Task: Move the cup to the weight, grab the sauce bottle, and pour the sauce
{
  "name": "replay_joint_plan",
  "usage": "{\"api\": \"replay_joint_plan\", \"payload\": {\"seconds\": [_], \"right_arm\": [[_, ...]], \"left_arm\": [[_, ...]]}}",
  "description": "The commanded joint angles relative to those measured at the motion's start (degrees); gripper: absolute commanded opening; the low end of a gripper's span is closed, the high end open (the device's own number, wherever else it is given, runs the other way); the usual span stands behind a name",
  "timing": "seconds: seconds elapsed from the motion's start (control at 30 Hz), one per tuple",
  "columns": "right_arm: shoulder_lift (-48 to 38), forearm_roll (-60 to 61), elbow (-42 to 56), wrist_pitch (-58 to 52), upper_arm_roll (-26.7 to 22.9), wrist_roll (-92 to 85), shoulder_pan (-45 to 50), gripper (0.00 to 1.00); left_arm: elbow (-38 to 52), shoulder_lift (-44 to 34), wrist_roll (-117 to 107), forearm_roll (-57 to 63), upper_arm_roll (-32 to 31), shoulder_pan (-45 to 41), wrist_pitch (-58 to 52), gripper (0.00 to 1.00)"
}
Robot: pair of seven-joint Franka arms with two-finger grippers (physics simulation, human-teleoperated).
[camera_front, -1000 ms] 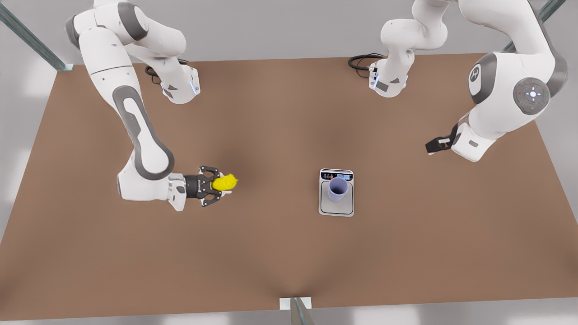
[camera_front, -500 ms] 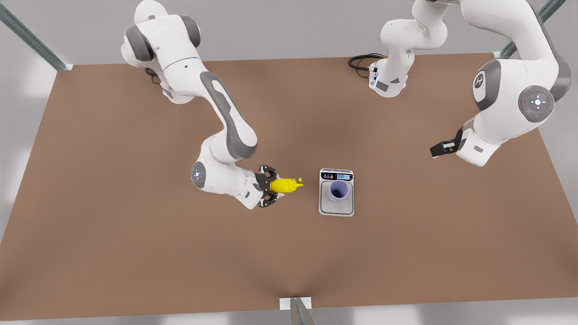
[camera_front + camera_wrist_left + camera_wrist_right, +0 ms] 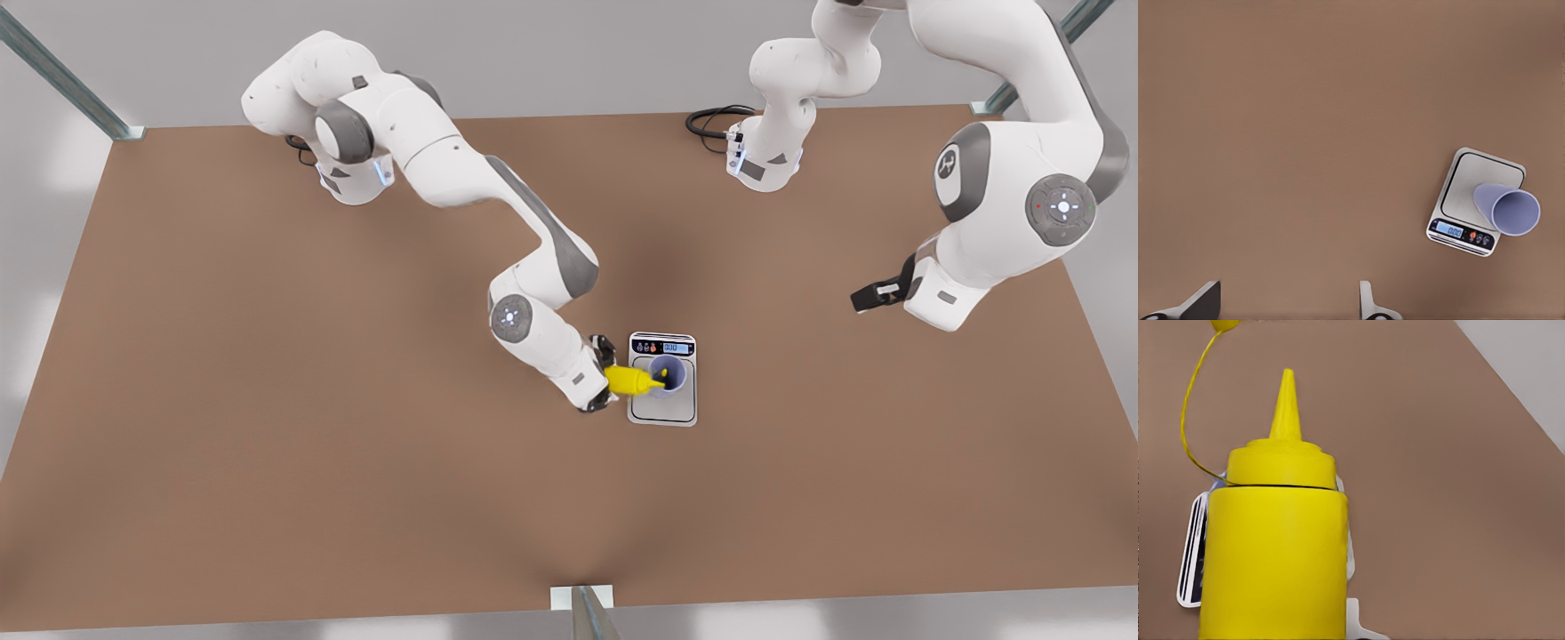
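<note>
I count one small lavender-blue tapered cup [image 3: 669, 374], one flat silver-grey rectangular scale [image 3: 662, 380] with a dark display strip, and one bright yellow squeeze bottle [image 3: 629, 380] with a thin pointed nozzle, all on the plain brown counter [image 3: 267, 462]. Two white arms work over it.

The cup stands upright on the scale's plate, close to the display end, and in the left wrist view I see it [image 3: 1509, 208] rising from the scale [image 3: 1475, 200] with its mouth open. A coiled black cable [image 3: 711, 120] lies by the arm base at the far edge on the front view's right, well apart from the scale.

The right pincer [image 3: 605, 380] holds the yellow bottle by its body, just beside the scale on the front view's left. The bottle lies tipped nearly level, with its nozzle reaching over the cup's rim. In the right wrist view the bottle [image 3: 1275, 553] hides most of the scale behind it, and a thin yellow tether [image 3: 1191, 420] loops off from its collar to a small cap. This arm stretches low from its base, elbow bent, wrist down by the counter.

The left pincer [image 3: 876, 293] waits high toward the front view's right, well apart from the scale. Its two fingers [image 3: 1371, 303] stand spread wide with nothing between them.
</note>
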Motion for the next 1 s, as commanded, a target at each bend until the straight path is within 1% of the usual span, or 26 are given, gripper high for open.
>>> {"api": "replay_joint_plan", "payload": {"seconds": [0.0,0.03,0.13,0.23,0.33,0.37,0.4,0.47,0.53,0.63,0.7,0.8,0.83,0.9,0.97], "right_arm": [[0.1,2.75,-0.02,-0.92,-0.2,-1.7,0.48,0.41],[0.63,2.66,-0.02,-0.22,-1.17,-1.7,1.54,0.41],[0.98,2.66,-0.02,-0.22,-1.17,-1.7,1.71,0.41],[0.01,3.18,-0.02,-4.08,-0.55,-2.93,-0.39,0.41],[-2.8,9.16,-0.73,-8.3,0.41,-9.78,-4.17,0.41],[-4.46,9.25,-2.04,-8.83,3.84,-11.36,-7.07,0.41],[-6.14,9.77,-4.77,-8.83,5.51,-14.17,-8.65,0.41],[-9.83,16.19,-11.27,-8.3,5.78,-20.32,-9.36,0.41],[-10.36,19.53,-12.85,-8.3,5.86,-23.58,-10.24,0.41],[-12.47,24.01,-17.77,-8.13,5.86,-30.0,-10.94,0.41],[-14.66,31.31,-22.52,-8.92,5.86,-38.87,-13.05,0.41],[-15.9,37.29,-26.65,-24.37,5.86,-52.57,-21.48,0.41],[-15.9,37.29,-26.57,-28.06,5.86,-53.9,-24.11,0.41],[-15.72,36.06,-27.8,-37.39,5.86,-61.99,-31.24,0.41],[-15.46,33.86,-29.73,-41.78,5.86,-71.21,-36.6,0.41]], "left_arm": [[0.0,0.0,0.0,0.01,0.0,0.19,0.0,1.0],[0.0,0.0,0.0,0.01,0.0,0.19,0.0,1.0],[0.0,0.09,0.0,0.01,0.0,0.19,0.18,1.0],[0.0,0.44,0.0,-0.08,0.0,0.19,0.18,1.0],[0.0,0.53,-0.09,-0.08,0.0,0.19,0.18,1.0],[0.0,0.7,-0.09,0.01,0.0,0.19,0.18,1.0],[0.0,0.79,-0.09,0.01,0.0,0.19,0.26,1.0],[0.09,0.88,0.0,0.01,0.0,0.19,0.26,1.0],[0.09,0.88,-0.17,0.01,0.0,0.19,0.26,1.0],[0.09,0.97,-0.18,0.01,-0.08,0.1,0.26,1.0],[0.18,1.23,-0.09,0.1,-0.08,0.1,0.26,1.0],[0.18,1.23,-0.09,0.1,-0.08,0.1,0.26,1.0],[0.18,1.23,-0.09,0.1,-0.09,0.1,0.26,1.0],[0.18,1.23,-0.18,0.1,-0.17,0.1,0.26,1.0],[0.18,1.23,-0.26,0.01,-0.17,0.1,0.26,1.0]]}}
